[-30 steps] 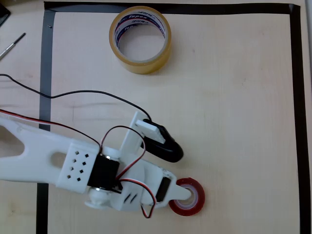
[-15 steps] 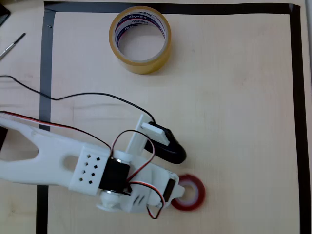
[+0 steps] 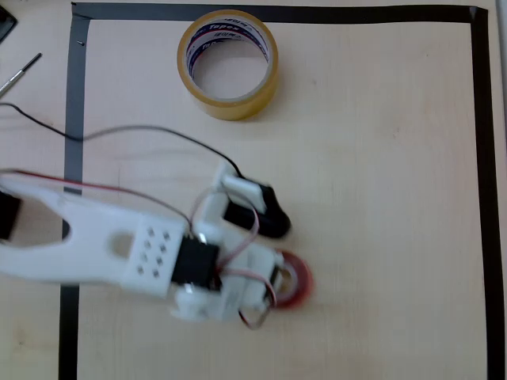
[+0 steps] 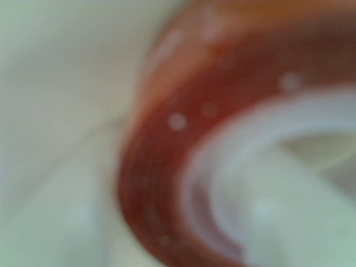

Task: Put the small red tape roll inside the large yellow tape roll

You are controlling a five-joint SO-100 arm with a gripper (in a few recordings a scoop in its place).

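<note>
— So, how far along?
— Gripper seems clamped on the small red tape roll, near-centre; the large yellow tape roll sits far off, empty. Carrying and dropping remain.

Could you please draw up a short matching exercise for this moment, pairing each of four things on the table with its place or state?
Things:
1. red tape roll
2. yellow tape roll
3. black tape line
4. gripper

Places or states:
A. runs down the right side of the overhead view
B. lies flat near the top edge, nothing in its hole
C. close up and blurred in the wrist view
D. at the white arm's tip, on the red roll

Pairs: 1-C, 2-B, 3-A, 4-D
</note>
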